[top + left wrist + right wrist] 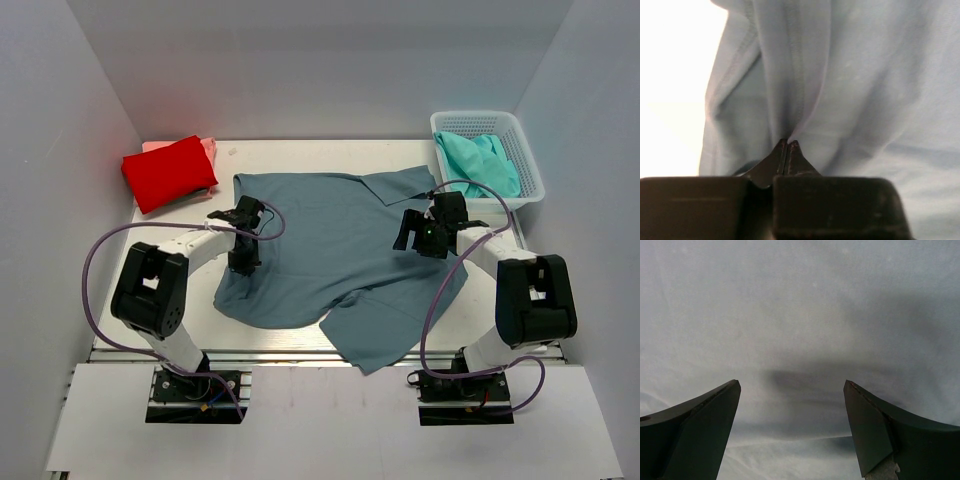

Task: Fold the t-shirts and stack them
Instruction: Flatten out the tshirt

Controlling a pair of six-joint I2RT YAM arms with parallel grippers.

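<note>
A dusty blue-grey t-shirt lies spread on the white table, its lower corner hanging over the near edge. My left gripper is at the shirt's left edge, shut on a pinched fold of the cloth. My right gripper hovers open over the shirt's right part, with flat cloth between its fingers and nothing held. A folded red shirt lies on a pink one at the far left. A teal shirt lies in the basket.
A white mesh basket stands at the far right corner. White walls close in the left, back and right sides. The table's near edge runs just in front of the arm bases.
</note>
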